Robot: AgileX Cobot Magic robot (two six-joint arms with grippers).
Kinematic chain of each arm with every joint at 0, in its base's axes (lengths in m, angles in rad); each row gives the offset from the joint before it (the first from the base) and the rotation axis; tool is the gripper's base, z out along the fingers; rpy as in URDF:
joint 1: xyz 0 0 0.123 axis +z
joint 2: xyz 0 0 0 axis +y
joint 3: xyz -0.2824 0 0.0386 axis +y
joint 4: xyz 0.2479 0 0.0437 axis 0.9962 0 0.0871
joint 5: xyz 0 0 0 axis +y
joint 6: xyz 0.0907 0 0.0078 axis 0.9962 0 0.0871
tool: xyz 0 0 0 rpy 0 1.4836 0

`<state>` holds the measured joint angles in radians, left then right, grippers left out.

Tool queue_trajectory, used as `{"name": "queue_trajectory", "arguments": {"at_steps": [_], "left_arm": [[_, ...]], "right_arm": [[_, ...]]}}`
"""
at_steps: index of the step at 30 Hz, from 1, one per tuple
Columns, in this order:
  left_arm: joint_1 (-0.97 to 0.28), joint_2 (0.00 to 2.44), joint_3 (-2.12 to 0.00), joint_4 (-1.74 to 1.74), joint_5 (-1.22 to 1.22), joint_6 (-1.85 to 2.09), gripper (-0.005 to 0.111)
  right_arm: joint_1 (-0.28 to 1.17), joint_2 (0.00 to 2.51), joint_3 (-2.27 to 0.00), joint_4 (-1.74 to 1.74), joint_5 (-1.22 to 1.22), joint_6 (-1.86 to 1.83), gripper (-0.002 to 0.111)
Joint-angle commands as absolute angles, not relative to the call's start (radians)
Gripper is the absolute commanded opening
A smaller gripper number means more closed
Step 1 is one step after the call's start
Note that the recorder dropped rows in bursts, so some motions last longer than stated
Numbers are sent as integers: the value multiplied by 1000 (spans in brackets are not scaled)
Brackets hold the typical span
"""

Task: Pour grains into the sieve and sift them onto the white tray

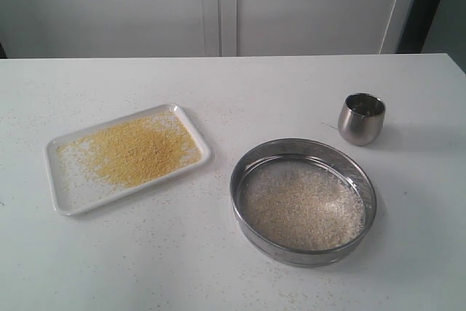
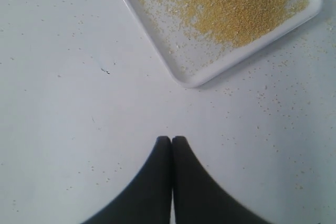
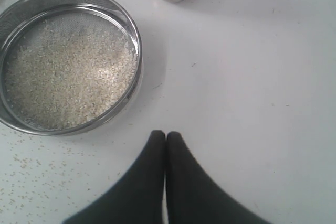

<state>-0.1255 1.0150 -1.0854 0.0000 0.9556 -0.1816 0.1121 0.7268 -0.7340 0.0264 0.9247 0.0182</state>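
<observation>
The white tray (image 1: 73, 187) lies flat on the white table (image 1: 240, 85), toward the left edge and turned at a slant. Fine yellow grains (image 1: 138, 152) are spread over most of its floor, thinning out at the end nearest the table's left edge. The sieve (image 1: 306, 254) sits right of the middle, close to the near edge and apart from the tray. A layer of pale grains (image 1: 302, 205), like rice, covers its mesh. A small steel cup (image 1: 361, 118) stands upright behind the sieve, toward the right edge, and does not touch it. Loose specks dot the table around the tray and the sieve.

The left pincer (image 2: 171, 139) has its two black fingers pressed together with nothing between them. Bare table lies between its tips and a corner of the tray. The right pincer (image 3: 166, 134) is also pressed together and empty, near the sieve's rim but clear of it.
</observation>
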Motion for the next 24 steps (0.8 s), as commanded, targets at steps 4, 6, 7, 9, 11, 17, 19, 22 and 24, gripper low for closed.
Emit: {"name": "queue_trajectory", "arguments": {"at_steps": [4,6,7,9,11,17,19,22,24], "left_arm": [[-121,1005,-1078,12,957,-180,0],[-121,1000,-1078,12,957,-180,0],[-121,995,-1078,12,957,-180,0],[-121,981,-1078,12,959,-180,0],[-121,959,-1076,12,967,-180,0],[-121,871,-1003,39,954,-180,0],[-121,835,-967,66,951,-180,0],[-121,782,-908,84,930,-180,0],[-121,742,-866,89,900,-180,0]], "right_arm": [[109,721,-727,30,917,45,0],[109,721,-727,30,917,45,0],[109,721,-727,30,917,45,0],[109,721,-727,30,917,45,0],[109,721,-727,30,917,45,0],[109,721,-727,30,917,45,0],[109,721,-727,30,917,45,0],[109,721,-727,30,917,45,0],[109,721,-727,30,917,45,0]]}}
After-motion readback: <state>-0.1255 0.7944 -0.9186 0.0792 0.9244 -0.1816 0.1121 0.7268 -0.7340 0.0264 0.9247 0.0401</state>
